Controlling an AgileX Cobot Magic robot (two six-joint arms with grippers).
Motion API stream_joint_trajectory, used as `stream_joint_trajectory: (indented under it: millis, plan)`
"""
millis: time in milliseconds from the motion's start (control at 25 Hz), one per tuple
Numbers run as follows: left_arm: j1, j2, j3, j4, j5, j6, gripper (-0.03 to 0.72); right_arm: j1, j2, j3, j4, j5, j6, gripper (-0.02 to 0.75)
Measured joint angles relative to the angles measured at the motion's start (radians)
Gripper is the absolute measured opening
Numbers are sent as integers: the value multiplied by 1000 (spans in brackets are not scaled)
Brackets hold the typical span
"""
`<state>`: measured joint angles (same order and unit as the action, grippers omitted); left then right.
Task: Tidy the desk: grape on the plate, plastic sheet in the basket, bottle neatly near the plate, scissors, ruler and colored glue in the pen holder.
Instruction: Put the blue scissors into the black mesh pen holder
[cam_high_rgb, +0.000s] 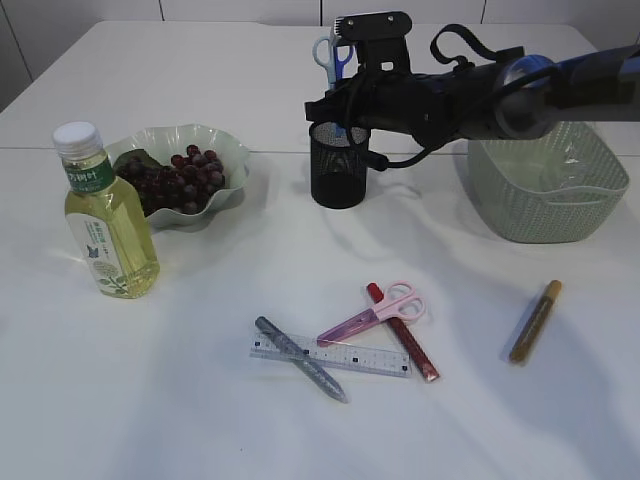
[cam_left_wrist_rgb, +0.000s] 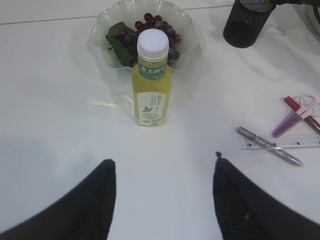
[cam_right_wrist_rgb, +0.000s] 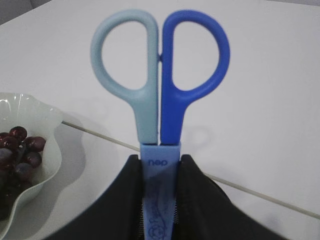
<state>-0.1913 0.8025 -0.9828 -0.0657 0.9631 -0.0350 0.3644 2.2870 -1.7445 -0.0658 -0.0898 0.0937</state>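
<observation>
Blue scissors (cam_right_wrist_rgb: 160, 85): gripped at the sheathed blades by the right tool (cam_right_wrist_rgb: 159, 200), handles up, above the holder (cam_high_rgb: 339, 163). Judged light, rigid, smooth plastic; the sheath is best pinched. Left tool (cam_left_wrist_rgb: 162, 200) released, hovering over the counter (cam_left_wrist_rgb: 50, 125) before the bottle (cam_left_wrist_rgb: 151, 80).

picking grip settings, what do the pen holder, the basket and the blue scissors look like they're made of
Pen holder: black metal mesh by the look, since fine perforations show light through its wall.
Basket: probably molded plastic, matte grey-green, with a woven-pattern wall and smooth rim.
Blue scissors: smooth, slightly glossy plastic handles in two blues; the blades sit in a printed blue sheath, likely plastic, clamped in the right gripper.
</observation>
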Motion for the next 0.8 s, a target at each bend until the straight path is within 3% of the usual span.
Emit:
stream_joint_trajectory:
  millis: [800]
  plan:
    - [0, 0, 0, -5, 0, 0, 442, 0, 0, 0, -21, 7, -4, 154]
